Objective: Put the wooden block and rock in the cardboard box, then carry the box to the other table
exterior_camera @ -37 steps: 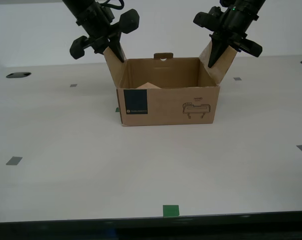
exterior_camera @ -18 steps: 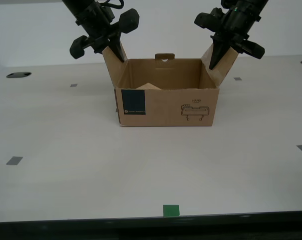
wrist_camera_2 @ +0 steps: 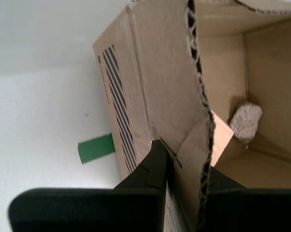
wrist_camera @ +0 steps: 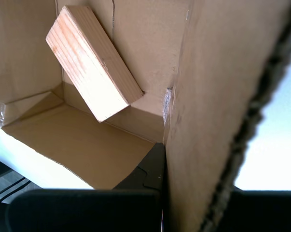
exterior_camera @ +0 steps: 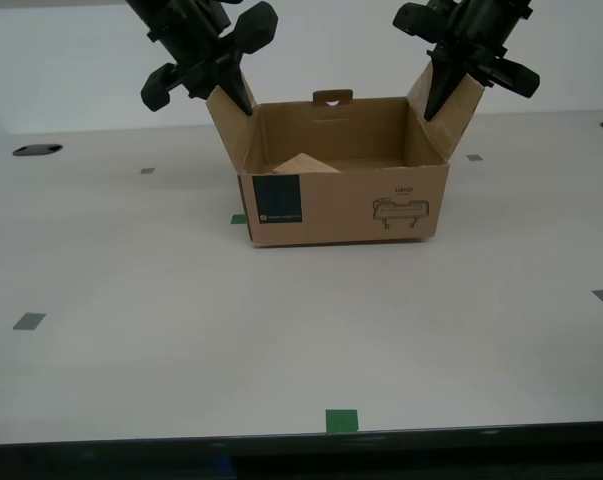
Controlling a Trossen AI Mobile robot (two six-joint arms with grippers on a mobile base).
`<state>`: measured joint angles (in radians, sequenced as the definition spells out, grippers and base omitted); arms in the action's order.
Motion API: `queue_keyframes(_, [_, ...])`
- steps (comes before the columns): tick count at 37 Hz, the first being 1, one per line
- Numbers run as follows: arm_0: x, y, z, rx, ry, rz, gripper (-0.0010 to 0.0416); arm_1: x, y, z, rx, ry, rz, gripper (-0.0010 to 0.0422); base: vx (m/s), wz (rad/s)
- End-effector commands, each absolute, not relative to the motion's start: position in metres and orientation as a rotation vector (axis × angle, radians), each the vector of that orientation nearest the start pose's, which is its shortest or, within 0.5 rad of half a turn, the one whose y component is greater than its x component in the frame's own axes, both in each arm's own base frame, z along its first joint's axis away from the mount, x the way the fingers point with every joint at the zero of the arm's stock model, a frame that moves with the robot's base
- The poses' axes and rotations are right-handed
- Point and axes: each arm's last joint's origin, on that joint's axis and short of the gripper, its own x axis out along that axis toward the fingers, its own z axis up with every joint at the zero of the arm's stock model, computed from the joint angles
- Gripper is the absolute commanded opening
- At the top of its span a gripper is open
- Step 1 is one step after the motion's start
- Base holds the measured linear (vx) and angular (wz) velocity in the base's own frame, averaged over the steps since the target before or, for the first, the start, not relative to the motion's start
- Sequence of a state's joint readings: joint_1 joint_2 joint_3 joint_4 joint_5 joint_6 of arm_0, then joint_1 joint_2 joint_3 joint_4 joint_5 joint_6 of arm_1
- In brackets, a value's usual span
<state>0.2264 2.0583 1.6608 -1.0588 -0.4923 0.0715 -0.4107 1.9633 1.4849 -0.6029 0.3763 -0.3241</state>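
The cardboard box [exterior_camera: 343, 205] shows both the rock and the block [exterior_camera: 303, 164].

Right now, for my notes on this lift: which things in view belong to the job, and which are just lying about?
Job: cardboard box; wooden block and rock inside it; my first gripper and my second gripper, each shut on a flap.
Lying about: green tape square; grey tape marks; dark hole in the tabletop.
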Motion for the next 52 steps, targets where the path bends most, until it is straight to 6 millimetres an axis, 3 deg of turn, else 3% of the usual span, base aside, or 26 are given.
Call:
queue_keyframes(1, [0.388,0.105,0.208,0.267,1.495,0.543,-0.0001,0.369,-0.175,0.207,-0.259,1.232,-0.584,-0.0001,0.0,0.0])
queue_keyframes(19, [0.381,0.104,0.233,0.277,1.436,0.541,-0.0001,0.359,-0.171,0.23,-0.225,1.185,-0.618,-0.0001,0.0,0.0])
queue_keyframes(34, [0.375,0.103,0.246,0.299,1.424,0.525,-0.0001,0.359,-0.171,0.231,-0.331,1.225,-0.54,-0.0001,0.0,0.0])
queue_keyframes(52, [0.369,0.102,0.254,0.308,1.427,0.517,-0.0001,0.359,-0.171,0.23,-0.34,1.222,-0.472,-0.0001,0.0,0.0])
